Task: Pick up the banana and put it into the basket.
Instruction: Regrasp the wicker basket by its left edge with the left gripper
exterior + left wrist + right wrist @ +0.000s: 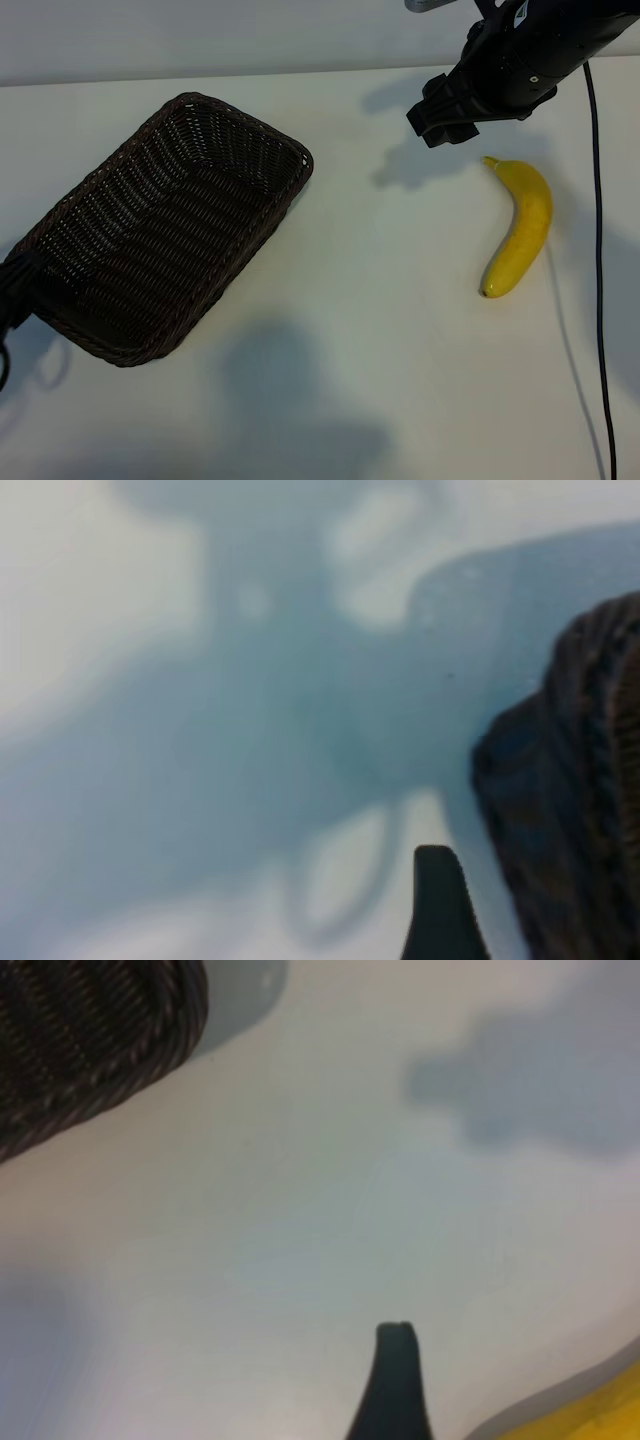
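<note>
Two arms are mine. At lower left of the exterior frame, my left gripper point(12, 290) sits beside the basket point(170, 225), fingers apart. Farther off at upper right, my right gripper point(445, 118) angles down, fingers apart, well above the table, up and left of the banana point(520, 228).

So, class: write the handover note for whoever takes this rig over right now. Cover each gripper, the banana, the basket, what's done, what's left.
Right gripper: open, empty, hanging well above the table, up and left of the banana's stem end, not touching.
Left gripper: open, empty, at the basket's near-left corner.
Banana: lying on the table, right side, untouched.
Basket: left side, nothing inside.
Done: nothing yet.
Left: grasp the banana, carry it over, drop it into the basket.
</note>
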Robot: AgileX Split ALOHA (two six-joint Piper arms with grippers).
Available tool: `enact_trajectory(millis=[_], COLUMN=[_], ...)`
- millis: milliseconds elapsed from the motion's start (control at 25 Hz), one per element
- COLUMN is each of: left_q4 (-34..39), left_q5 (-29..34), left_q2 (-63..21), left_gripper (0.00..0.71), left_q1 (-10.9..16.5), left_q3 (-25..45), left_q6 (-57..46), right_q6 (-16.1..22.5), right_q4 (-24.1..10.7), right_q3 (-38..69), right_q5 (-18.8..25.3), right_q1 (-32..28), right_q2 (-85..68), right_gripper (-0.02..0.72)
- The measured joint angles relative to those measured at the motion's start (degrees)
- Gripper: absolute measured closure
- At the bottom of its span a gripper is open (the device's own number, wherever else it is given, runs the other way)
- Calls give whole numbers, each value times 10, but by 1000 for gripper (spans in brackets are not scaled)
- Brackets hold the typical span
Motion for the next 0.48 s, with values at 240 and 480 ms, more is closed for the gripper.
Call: enact_trajectory(millis=[240,480], left_q4=[3,4], left_q5=[-73,-155], left_q2=[103,185], left_gripper=[209,210], left_q1=[0,0], left_q3=[0,0], left_q6=[-24,-53], right_q6=[-1,-2], right_q4=[0,0], right_q3=[0,0], right_q5=[1,8], right_q1=[0,0], right_q2=[0,0], right_gripper=[98,98])
